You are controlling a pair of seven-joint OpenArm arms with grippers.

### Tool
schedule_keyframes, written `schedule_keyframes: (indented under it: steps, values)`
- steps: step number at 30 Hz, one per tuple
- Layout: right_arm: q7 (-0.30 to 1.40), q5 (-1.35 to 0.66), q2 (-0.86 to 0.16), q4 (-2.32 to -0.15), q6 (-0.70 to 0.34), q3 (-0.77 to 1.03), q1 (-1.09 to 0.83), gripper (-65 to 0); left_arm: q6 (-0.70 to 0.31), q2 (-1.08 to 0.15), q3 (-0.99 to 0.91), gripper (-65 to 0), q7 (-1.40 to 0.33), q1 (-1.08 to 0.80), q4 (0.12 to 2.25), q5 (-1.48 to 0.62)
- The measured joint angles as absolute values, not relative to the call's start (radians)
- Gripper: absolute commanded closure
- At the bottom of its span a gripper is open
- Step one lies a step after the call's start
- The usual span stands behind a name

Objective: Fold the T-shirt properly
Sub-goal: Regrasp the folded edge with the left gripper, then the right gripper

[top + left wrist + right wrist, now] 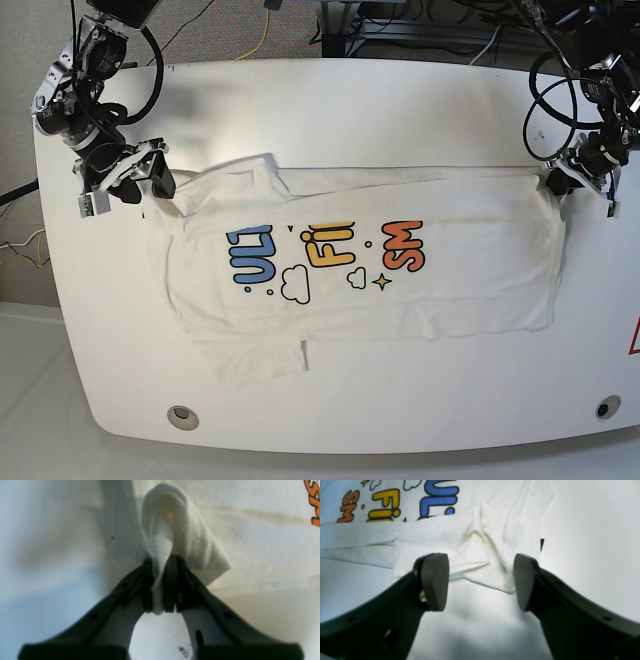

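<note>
The T-shirt (400,290) is lying spread out on the white table (400,100), print side up, stretching most of the way from one side edge to the other. Over by the table's right edge in the base view, the left gripper (160,587) has pinched down on a bunched fold of the shirt's fabric. At the opposite end, the right gripper (481,580) has its jaws spread wide, sitting right over a rumpled bit of the shirt, not clamped on anything.
</note>
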State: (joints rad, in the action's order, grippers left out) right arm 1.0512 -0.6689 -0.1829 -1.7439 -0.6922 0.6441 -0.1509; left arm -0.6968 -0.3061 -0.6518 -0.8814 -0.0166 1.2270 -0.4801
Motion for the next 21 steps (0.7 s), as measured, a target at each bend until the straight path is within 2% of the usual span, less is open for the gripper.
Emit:
schedule_keyframes:
  steps: [17, 21]
  values:
    - [1.050, -0.658, -0.150, -1.683, -0.692, 0.653, -0.123, -38.8, -0.697, -0.308, -0.652, -6.7, -0.882, -0.017, 1.227, -0.479]
    - [0.997, -0.658, -0.151, -1.653, -0.692, 0.653, -0.107, -38.8, -0.697, -0.308, -0.652, -6.7, -0.882, -0.017, 1.227, -0.480]
